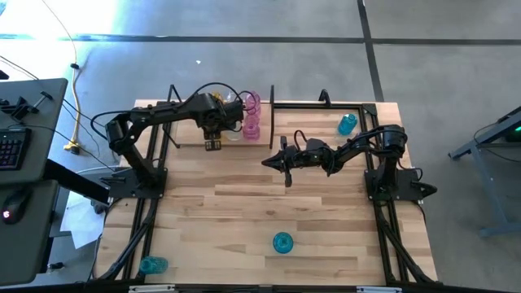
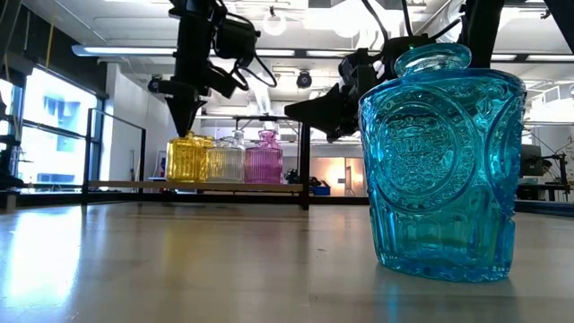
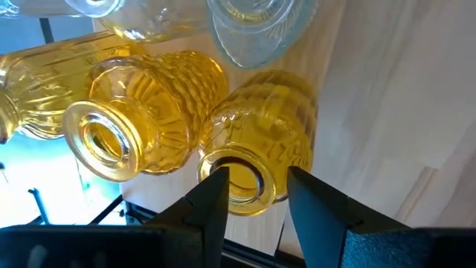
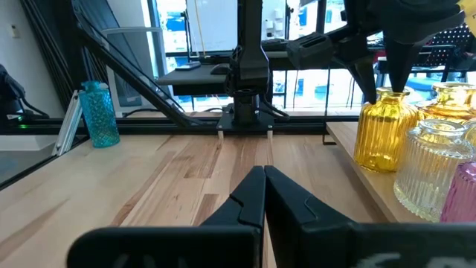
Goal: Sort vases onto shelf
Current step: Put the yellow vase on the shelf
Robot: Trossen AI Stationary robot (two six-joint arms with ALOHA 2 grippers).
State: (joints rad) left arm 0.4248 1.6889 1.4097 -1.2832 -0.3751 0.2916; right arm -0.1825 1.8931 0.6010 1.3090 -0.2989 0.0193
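Grasping of an amber vase (image 1: pixel 214 99) on the shelf (image 1: pixel 189 143), high view: the left gripper (image 1: pixel 213 143) hangs over the shelf, just left of where pink vases (image 1: pixel 251 114) and a clear vase (image 1: pixel 234 130) stand; the right gripper (image 1: pixel 272 161) waits above mid-table; teal vases remain loose, one (image 1: pixel 348 124) at the far right, one (image 1: pixel 282 242) near the front centre, one (image 1: pixel 152 264) at the front left corner.

Low view: amber, clear and pink vases stand side by side on the shelf board, the left gripper pointing straight down onto the amber one; a large teal vase (image 2: pixel 444 161) fills the foreground.

Left wrist view: the fingers (image 3: pixel 210 205) stand parted on either side of the vase's open mouth, apparently slack rather than gripping; judged, the step is grasping, best finished by closing and rising straight up, since a second amber vase (image 3: pixel 141 112) touches it and clear ones crowd close.

Right wrist view: the right gripper's fingers are pressed together, holding nothing; the amber vase stands upright at the shelf edge.
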